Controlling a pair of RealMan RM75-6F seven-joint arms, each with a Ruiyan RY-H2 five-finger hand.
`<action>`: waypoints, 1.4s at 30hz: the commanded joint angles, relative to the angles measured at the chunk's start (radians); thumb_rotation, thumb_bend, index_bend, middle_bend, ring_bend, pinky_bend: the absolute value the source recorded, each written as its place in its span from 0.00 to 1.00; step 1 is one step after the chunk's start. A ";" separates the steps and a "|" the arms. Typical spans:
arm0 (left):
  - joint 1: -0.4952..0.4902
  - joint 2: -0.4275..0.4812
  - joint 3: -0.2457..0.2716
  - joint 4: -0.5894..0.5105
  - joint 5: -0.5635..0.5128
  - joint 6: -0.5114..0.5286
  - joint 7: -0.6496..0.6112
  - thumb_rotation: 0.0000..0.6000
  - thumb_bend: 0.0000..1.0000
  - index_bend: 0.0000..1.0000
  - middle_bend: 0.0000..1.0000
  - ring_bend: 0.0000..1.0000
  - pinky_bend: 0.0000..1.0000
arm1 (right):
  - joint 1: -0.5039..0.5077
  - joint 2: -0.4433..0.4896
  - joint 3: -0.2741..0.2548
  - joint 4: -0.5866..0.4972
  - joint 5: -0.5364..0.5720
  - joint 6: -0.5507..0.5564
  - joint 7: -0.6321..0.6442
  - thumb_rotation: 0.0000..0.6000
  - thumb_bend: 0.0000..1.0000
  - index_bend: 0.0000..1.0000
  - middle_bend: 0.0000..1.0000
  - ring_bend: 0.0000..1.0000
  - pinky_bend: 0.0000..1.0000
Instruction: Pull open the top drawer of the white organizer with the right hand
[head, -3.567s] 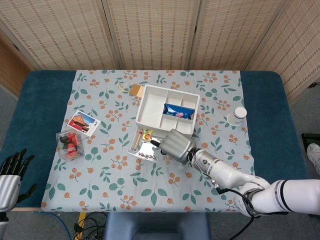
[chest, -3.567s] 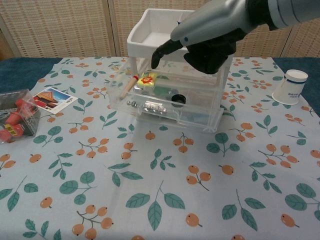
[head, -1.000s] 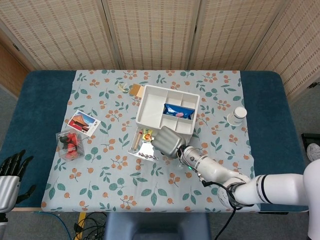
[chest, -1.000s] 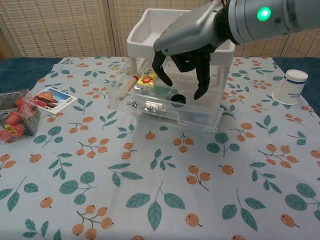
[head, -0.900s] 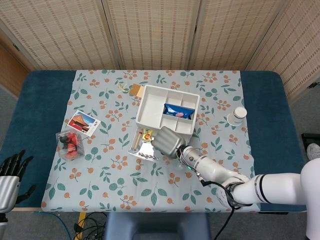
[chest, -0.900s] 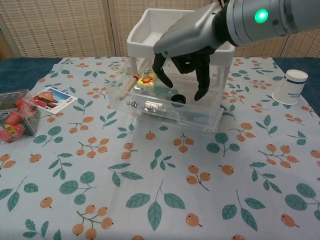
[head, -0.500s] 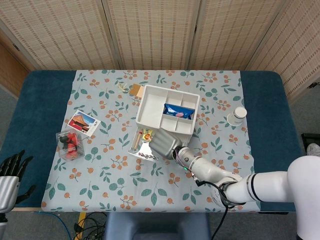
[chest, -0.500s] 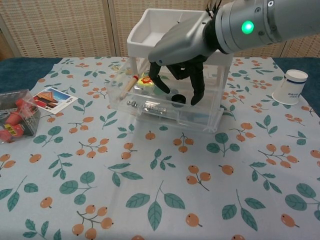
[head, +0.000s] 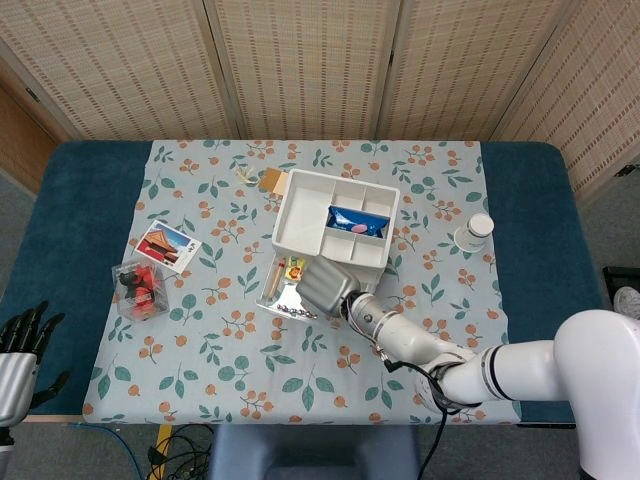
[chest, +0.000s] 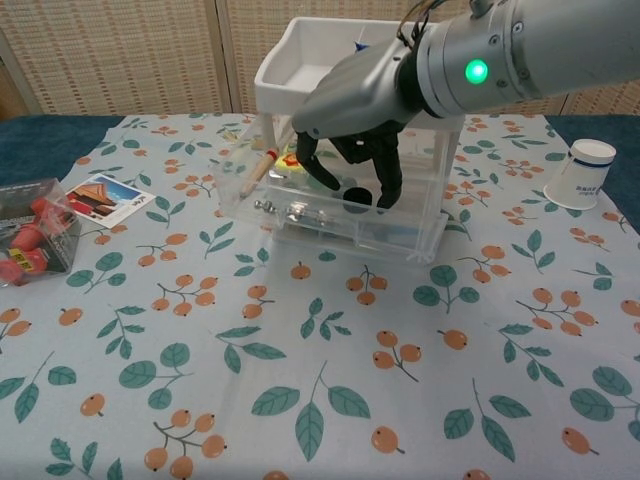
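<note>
The white organizer stands mid-table, a compartment tray on top of clear drawers. Its top drawer juts out toward the front left, holding a wooden stick, a yellow packet and metal beads. My right hand hangs over this drawer, palm down. Its fingers spread apart and point down into the drawer behind the front wall; whether they touch it I cannot tell. My left hand hangs over the table's front left corner, fingers apart and empty.
A paper cup stands right of the organizer. A clear box of red pieces and a picture card lie at the left. A blue packet lies in the top tray.
My right hand has shifted left and lower over the drawer, and its curled fingers have uncurled to point down into it. The drawer and the left hand have not visibly moved.
</note>
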 joint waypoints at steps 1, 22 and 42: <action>0.001 0.000 0.000 0.000 -0.001 0.000 0.000 1.00 0.23 0.13 0.02 0.01 0.08 | 0.002 -0.004 -0.002 0.003 0.004 0.003 -0.001 1.00 0.14 0.46 1.00 1.00 1.00; 0.003 -0.004 -0.002 0.007 -0.004 0.001 -0.006 1.00 0.23 0.13 0.02 0.01 0.08 | 0.000 -0.028 -0.012 0.014 -0.019 0.027 -0.006 1.00 0.25 0.49 1.00 1.00 1.00; 0.002 -0.004 -0.002 0.011 -0.001 0.000 -0.013 1.00 0.23 0.13 0.02 0.01 0.08 | -0.006 -0.036 -0.022 0.014 -0.022 0.038 -0.015 1.00 0.40 0.53 1.00 1.00 1.00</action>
